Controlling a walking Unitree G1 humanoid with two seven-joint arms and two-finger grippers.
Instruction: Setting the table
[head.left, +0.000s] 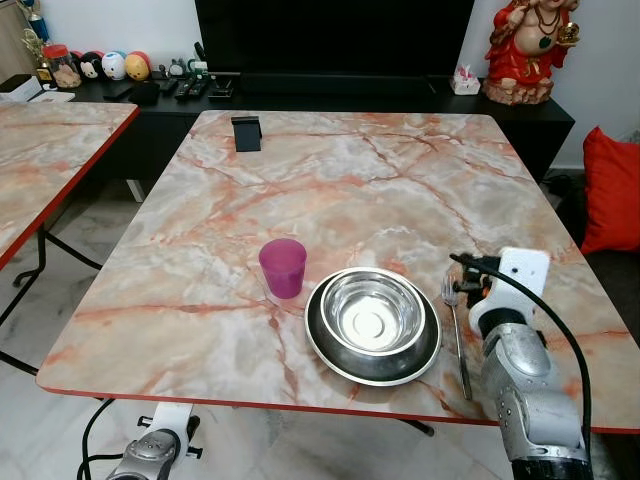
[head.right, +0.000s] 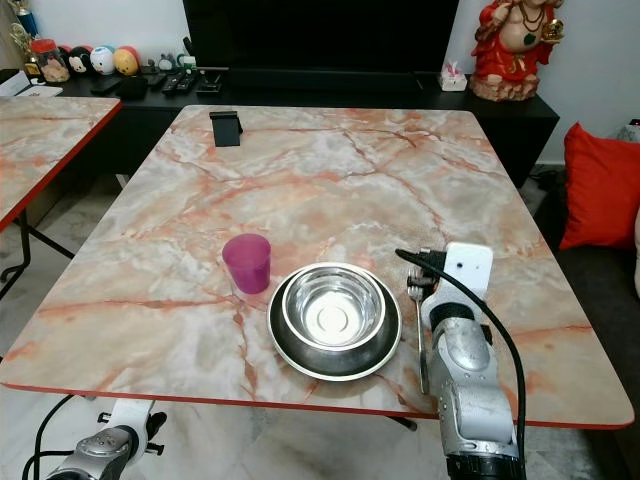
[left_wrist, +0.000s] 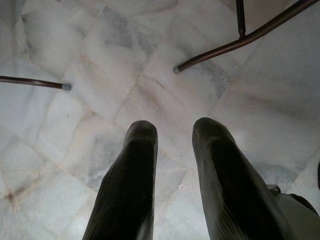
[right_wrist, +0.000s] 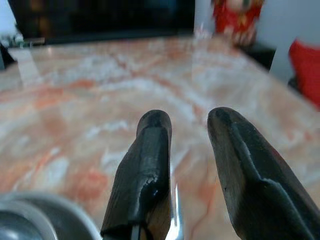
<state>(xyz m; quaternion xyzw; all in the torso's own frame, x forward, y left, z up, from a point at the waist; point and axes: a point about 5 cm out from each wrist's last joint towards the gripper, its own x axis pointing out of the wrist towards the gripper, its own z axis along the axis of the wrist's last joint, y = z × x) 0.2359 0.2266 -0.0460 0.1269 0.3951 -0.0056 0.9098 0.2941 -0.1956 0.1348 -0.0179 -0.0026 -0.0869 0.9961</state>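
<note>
A pink cup (head.left: 283, 266) stands near the table's front. To its right a steel bowl (head.left: 372, 311) sits in a dark-rimmed steel plate (head.left: 322, 345). A fork (head.left: 458, 335) lies on the marble just right of the plate, tines pointing away from me. My right arm (head.left: 515, 370) reaches over the fork's tined end. In the right wrist view my right gripper (right_wrist: 187, 120) is open, low over the tabletop, with a shiny piece of the fork (right_wrist: 173, 222) showing between its fingers. My left gripper (left_wrist: 172, 130) hangs open below the table, over the floor.
The marble table (head.left: 330, 180) has a red edge and a small black stand (head.left: 246, 132) at its far left. A second table (head.left: 50, 140) stands to the left. Behind are a black TV cabinet (head.left: 350, 100), a red figurine (head.left: 527, 45) and a red cushion (head.left: 612, 190).
</note>
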